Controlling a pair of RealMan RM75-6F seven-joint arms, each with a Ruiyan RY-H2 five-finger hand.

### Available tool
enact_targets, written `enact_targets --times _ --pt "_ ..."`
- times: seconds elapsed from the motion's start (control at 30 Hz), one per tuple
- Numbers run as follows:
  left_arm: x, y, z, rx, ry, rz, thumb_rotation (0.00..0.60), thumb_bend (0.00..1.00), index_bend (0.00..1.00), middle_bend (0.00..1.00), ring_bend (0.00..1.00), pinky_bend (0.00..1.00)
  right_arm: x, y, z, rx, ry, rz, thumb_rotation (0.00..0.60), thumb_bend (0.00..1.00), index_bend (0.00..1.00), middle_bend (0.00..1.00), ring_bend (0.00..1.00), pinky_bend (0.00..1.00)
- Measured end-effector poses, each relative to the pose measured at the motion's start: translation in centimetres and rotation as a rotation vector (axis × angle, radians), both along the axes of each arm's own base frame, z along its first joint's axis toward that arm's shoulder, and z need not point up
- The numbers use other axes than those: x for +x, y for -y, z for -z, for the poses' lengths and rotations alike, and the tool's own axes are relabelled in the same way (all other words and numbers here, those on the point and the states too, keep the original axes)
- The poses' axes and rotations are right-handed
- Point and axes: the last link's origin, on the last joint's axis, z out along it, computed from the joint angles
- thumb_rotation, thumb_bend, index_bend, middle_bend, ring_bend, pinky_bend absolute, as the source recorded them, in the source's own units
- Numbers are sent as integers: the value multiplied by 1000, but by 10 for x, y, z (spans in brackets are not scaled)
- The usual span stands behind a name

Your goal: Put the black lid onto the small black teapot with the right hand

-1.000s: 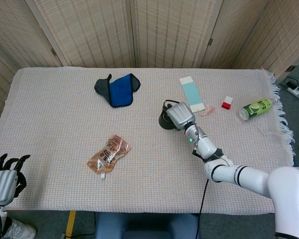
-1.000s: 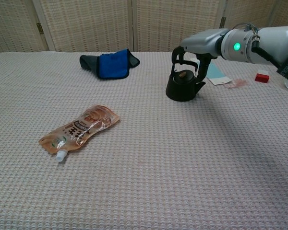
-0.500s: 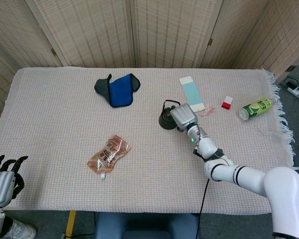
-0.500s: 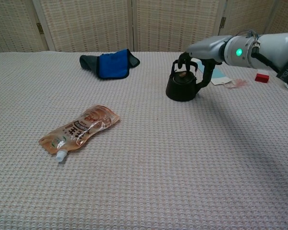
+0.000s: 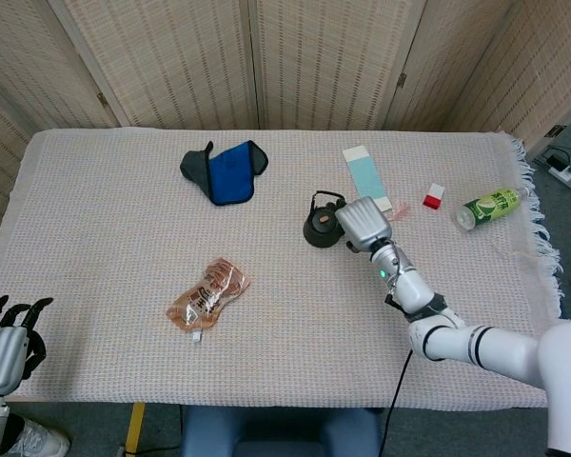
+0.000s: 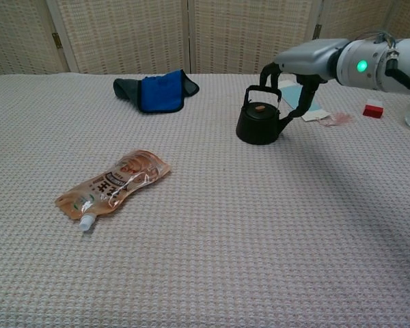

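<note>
The small black teapot stands upright on the cloth-covered table, right of its middle. The black lid with its brown knob sits on the pot's mouth, under the raised wire handle. My right hand hovers just right of the pot and slightly above it. Its fingers hang down apart and hold nothing. My left hand shows only in the head view, over the table's near left corner, empty, its dark fingers spread.
A blue and grey cloth lies at the back. An orange snack pouch lies front left. Right of the pot lie a pale blue card, a red box and a green bottle.
My right hand has drawn away from over the teapot towards the right, leaving the lid on the pot. The left hand has barely moved.
</note>
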Motion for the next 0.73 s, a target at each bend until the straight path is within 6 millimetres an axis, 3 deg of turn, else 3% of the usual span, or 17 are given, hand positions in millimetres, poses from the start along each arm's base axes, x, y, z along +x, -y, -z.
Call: enact_targets --times 0.07,0.17,0.27,0.47,0.73 --pt "0 -1 0 1 3 1 600 310 179 179 200 57 -7 -11 -13 -31 14 -3 600 271 193 302 682 695" --pt "1 -4 0 4 5 11 600 310 179 179 201 57 -25 -34 -35 -89 35 0 600 271 194 316 405 414" --pt "3 -6 1 8 5 23 600 310 179 179 200 57 -52 -62 -57 -157 44 12 600 272 194 302 257 236" --pt "11 -12 7 7 6 48 600 310 178 179 200 56 -103 -126 -94 -281 106 43 600 272 194 198 167 138" --pt "24 -13 14 -3 5 81 600 310 179 179 198 47 -148 -206 -119 -406 219 76 600 272 201 191 168 124"
